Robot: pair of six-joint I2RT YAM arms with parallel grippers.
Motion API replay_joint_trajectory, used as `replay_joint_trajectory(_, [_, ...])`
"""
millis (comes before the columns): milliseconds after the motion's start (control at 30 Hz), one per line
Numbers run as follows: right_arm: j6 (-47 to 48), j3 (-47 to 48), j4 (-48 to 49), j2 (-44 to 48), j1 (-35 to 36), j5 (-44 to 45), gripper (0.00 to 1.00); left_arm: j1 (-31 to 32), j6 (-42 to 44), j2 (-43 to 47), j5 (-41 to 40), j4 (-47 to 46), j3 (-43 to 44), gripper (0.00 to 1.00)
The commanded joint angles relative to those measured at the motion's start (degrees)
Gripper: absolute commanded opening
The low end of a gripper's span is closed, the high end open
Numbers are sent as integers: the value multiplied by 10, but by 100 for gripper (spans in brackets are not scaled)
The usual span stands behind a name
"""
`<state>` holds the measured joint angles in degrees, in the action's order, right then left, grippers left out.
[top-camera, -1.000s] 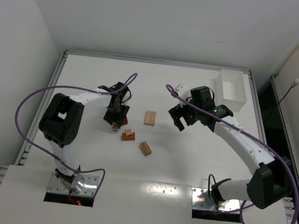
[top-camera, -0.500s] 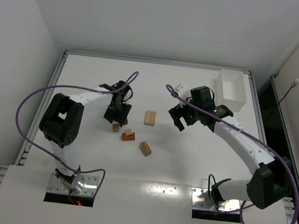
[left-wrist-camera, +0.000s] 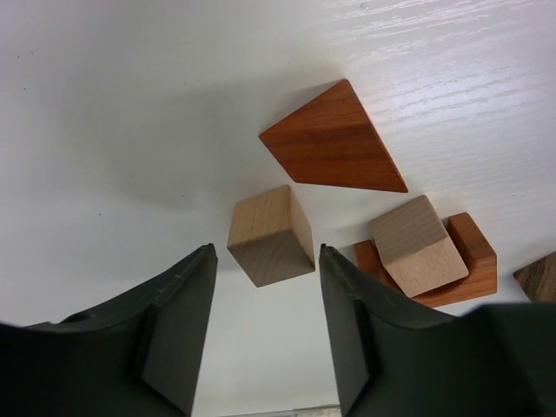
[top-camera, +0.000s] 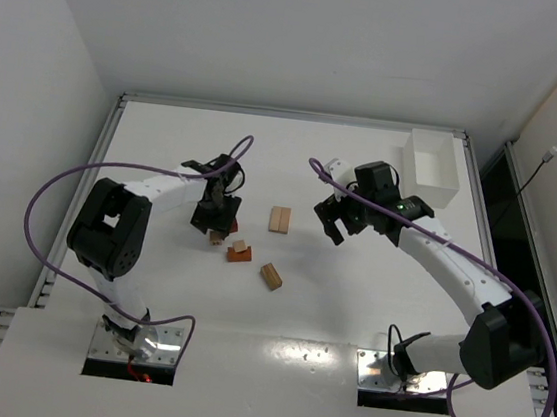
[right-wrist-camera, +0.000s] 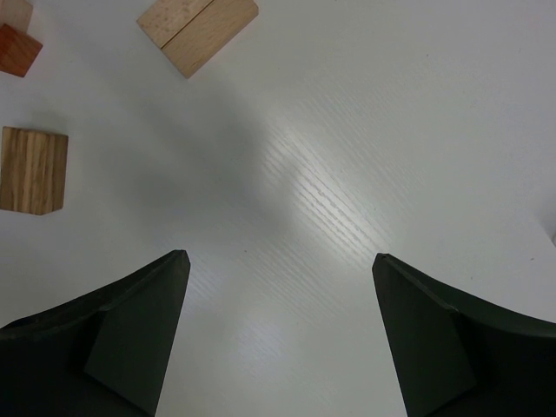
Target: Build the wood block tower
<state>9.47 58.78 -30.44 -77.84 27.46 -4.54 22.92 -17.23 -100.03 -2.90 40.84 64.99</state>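
1. The left fingers [left-wrist-camera: 178, 330] are parted, straddling a pale cube [left-wrist-camera: 271, 234] on the tabletop [left-wrist-camera: 104, 130] with gaps either side.
2. The cube should be centred and gripped squarely before any lift.
3. The tower is judged barely begun: a pale block [left-wrist-camera: 415, 246] rests on a reddish block [left-wrist-camera: 476, 265], near a reddish wedge [left-wrist-camera: 334, 143].
4. The right fingers [right-wrist-camera: 139, 334] are held wide, empty.
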Motion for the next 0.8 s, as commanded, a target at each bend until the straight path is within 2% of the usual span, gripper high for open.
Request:
replay_joint_trajectory(0, [4, -6, 18, 12, -2, -5, 83, 5, -25, 27, 5, -8, -5, 46])
replay_joint_trajectory(700, [4, -11, 18, 23, -7, 1, 83, 5, -36, -13, 25, -13, -5, 45])
replay_joint_trajectory(767, [4, -11, 18, 23, -7, 1, 83, 5, -36, -18, 25, -13, -5, 38])
